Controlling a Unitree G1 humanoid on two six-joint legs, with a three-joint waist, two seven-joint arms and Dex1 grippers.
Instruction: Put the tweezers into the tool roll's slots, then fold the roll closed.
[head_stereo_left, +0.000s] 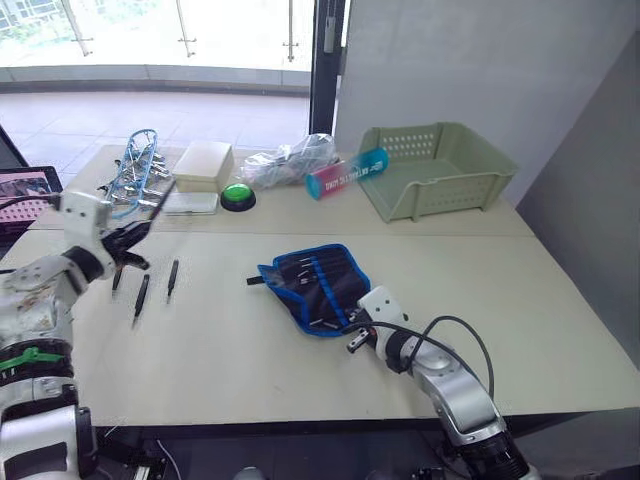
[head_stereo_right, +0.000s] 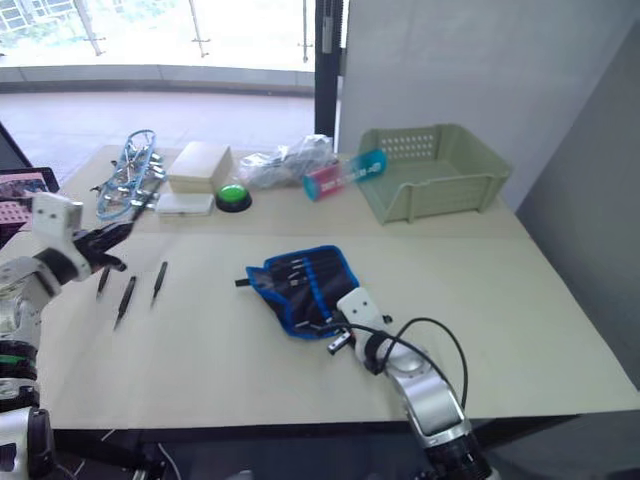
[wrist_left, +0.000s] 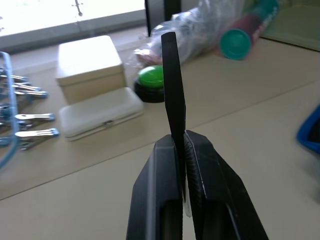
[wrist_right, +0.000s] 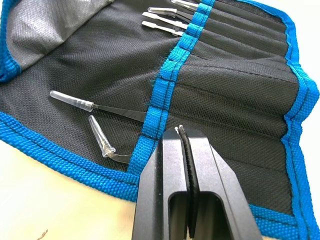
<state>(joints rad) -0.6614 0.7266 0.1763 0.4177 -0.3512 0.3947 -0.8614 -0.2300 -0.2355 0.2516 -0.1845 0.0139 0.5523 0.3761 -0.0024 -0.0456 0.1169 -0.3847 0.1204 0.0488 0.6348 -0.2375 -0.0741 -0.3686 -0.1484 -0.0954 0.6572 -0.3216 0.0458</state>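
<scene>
Three tweezers (head_stereo_left: 141, 297) on table (head_stereo_left: 220, 350), one in left hand (head_stereo_left: 135, 237)

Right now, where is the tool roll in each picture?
Left eye view: tool roll lies open at the table's middle.
Right eye view: same spot.
Left wrist view: a bit of its blue edge.
Right wrist view: close up, slots visible.
Shared landmark: green button, in both eye views and the left wrist view.

Beige table (head_stereo_left: 300, 370), grey wall (head_stereo_left: 470, 60), bright window (head_stereo_left: 150, 30).
</scene>
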